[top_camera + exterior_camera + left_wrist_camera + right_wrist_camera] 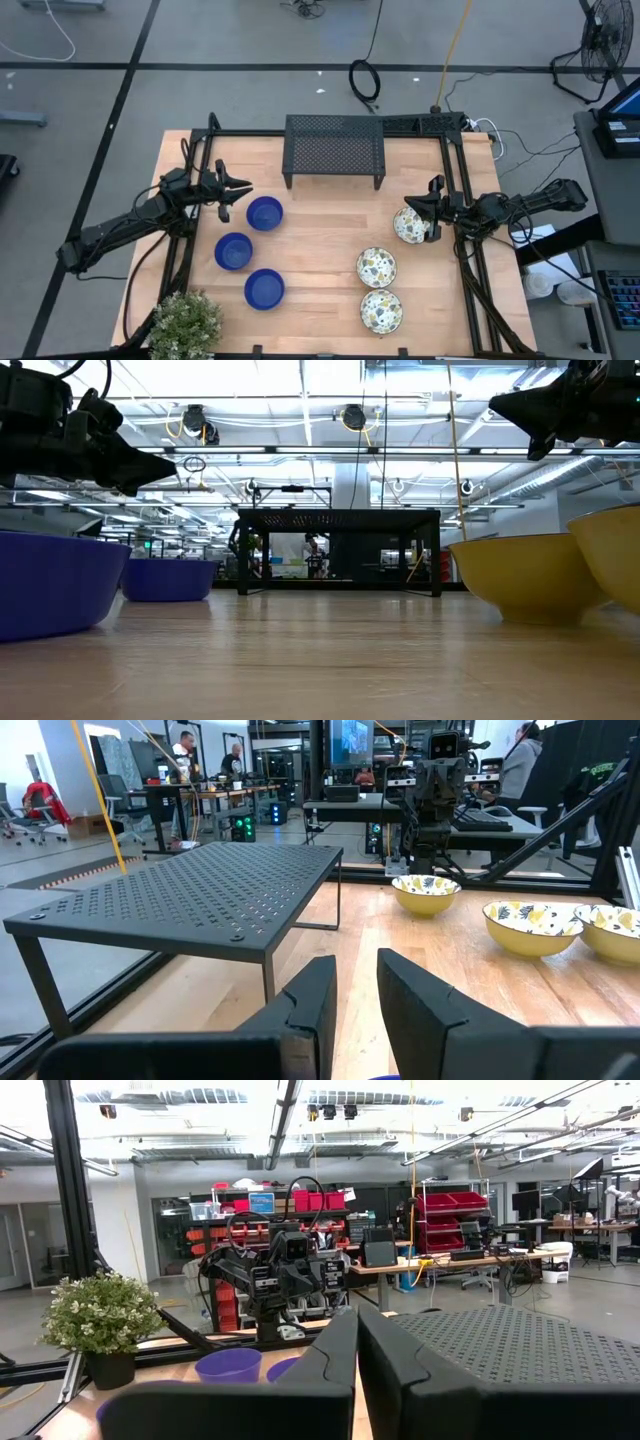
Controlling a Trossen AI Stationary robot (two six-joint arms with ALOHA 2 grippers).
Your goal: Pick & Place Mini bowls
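From the high view, the wooden table [320,250] carries six mini bowls; three blue bowls [264,213] [233,252] [264,288] sit in a loose cluster on the left half, apart from one another, and three speckled bowls [410,225] [376,267] [381,310] run in a slanting line on the right half. The left tool [238,190] hangs just beside the rear blue bowl, its fingers slightly parted and holding nothing; the right tool [428,207] sits over the edge of the rearmost speckled bowl, and I cannot tell from here whether it touches the bowl. A black perforated rack [335,148] stands at the table's far middle; a small potted plant [187,322] occupies the near left corner.

In the low view, a blue bowl [55,582] looms at the left with another [167,579] farther back; two yellow-sided bowls [520,575] [610,560] (the speckled ones seen from outside) stand at the right; both arms hang above the table, clear of its surface; the rack [338,520] stands at the back.

In the left wrist view, the left tool [355,982] shows a narrow gap between its fingers, empty; beyond lie the rack [190,895] and the three speckled bowls [426,894] [532,925] [615,928], the right arm [432,780] standing directly behind the farthest.

In the right wrist view, the right tool [357,1342] has its fingers pressed nearly together with nothing between them; blue bowls [228,1365], the plant [100,1315] and the left arm [285,1280] lie ahead.
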